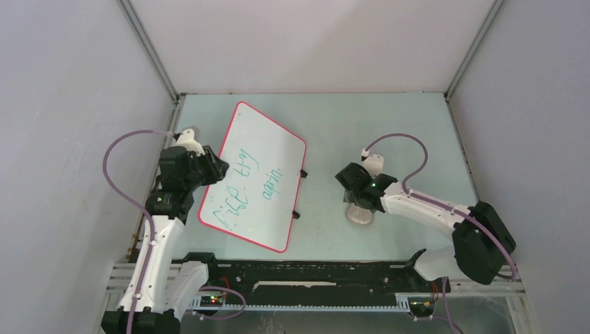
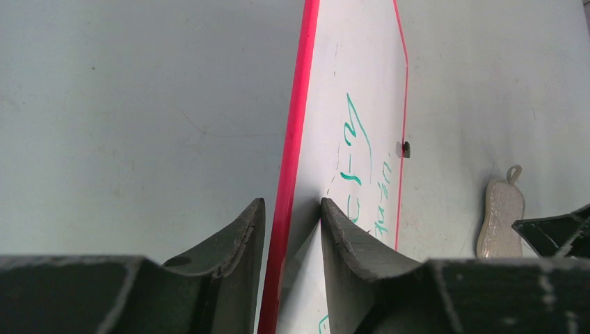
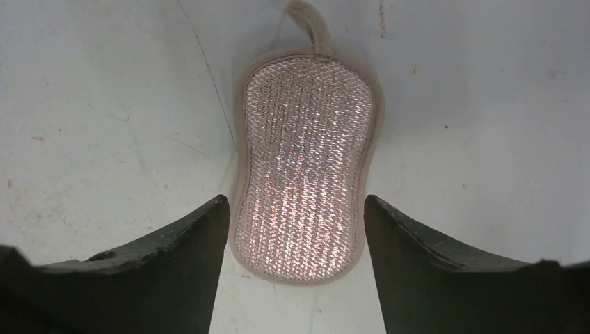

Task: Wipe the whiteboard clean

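Note:
The whiteboard [image 1: 254, 174] lies slanted on the table's left half, white with a red-pink rim and green handwriting. My left gripper [image 1: 212, 167] is at its left edge. In the left wrist view the rim [image 2: 296, 139] runs between the jaws of the gripper [image 2: 292, 209], which stand narrowly open with a slim gap on each side. The small grey knobbly pad [image 1: 360, 213] lies on the table to the right of the board. My right gripper [image 1: 356, 198] hangs over it, open. In the right wrist view the gripper [image 3: 296, 209] has one jaw on either side of the pad [image 3: 306, 153], not touching it.
Two black clips [image 1: 303, 173] sit on the board's right edge; one shows in the left wrist view [image 2: 406, 149]. The pad [image 2: 501, 216] also shows there, with a loop at its far end. White walls enclose the table on three sides. A black rail [image 1: 313, 268] runs along the near edge.

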